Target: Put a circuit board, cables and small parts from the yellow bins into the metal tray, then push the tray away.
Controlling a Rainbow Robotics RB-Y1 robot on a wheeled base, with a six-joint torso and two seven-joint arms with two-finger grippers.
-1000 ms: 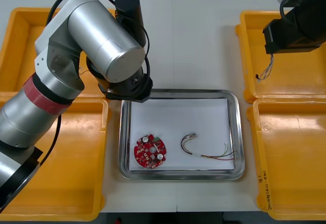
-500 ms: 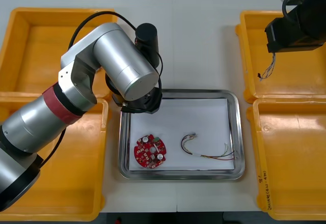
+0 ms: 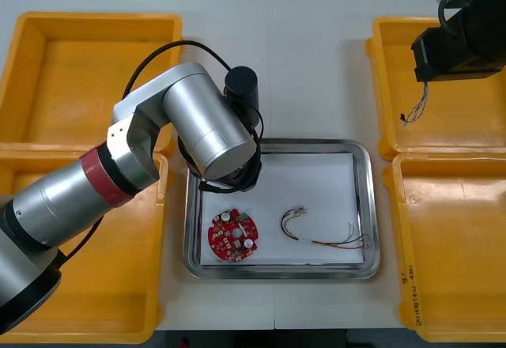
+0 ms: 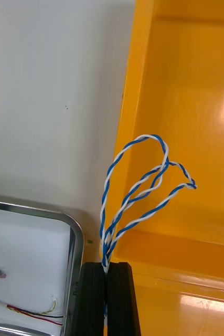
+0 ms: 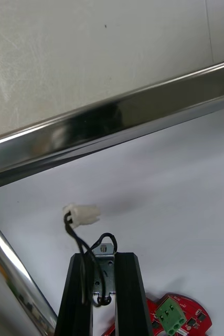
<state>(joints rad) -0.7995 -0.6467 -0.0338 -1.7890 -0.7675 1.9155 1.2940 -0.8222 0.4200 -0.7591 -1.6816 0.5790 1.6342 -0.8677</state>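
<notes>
**Both hands loaded; left over the tray, right over the far right bin**

- Left hand (image 5: pixel 104 260): over the white inside of the metal tray (image 3: pixel 371 206), at its far-left corner. Fingers nearly closed, pinching a small metal part with a black cable (image 5: pixel 76 239). The cable's white connector (image 5: pixel 83 214) sticks out past the fingertips, close to the liner; contact cannot be told.
- The shiny tray rim (image 5: pixel 117 123) runs just past the connector, with bare counter (image 3: pixel 316 71) beyond it.
- Red circuit board (image 3: pixel 234 235) lies flat in the tray's near-left part, just beside the left fingers. Its green terminal block (image 5: pixel 167 311) faces up.
- Red and yellow cable (image 3: pixel 316 233) lies in the tray, to the right of the board and apart from it.
- From above, the left arm (image 3: pixel 205 126) covers the tray's far-left corner and hides the hand and its cable.
- Right hand (image 4: pixel 107 265): over the far right yellow bin (image 3: pixel 474 126), near its inner wall. Fingers pressed together on a twisted blue and white cable (image 4: pixel 107 236), which loops free past the tips and hangs clear above the bin floor.
- Between the right hand and the tray: the bin's wall and a strip of counter.
- Other yellow bins: near right (image 3: pixel 451 245), far left (image 3: pixel 87 71), near left (image 3: pixel 118 269).
</notes>
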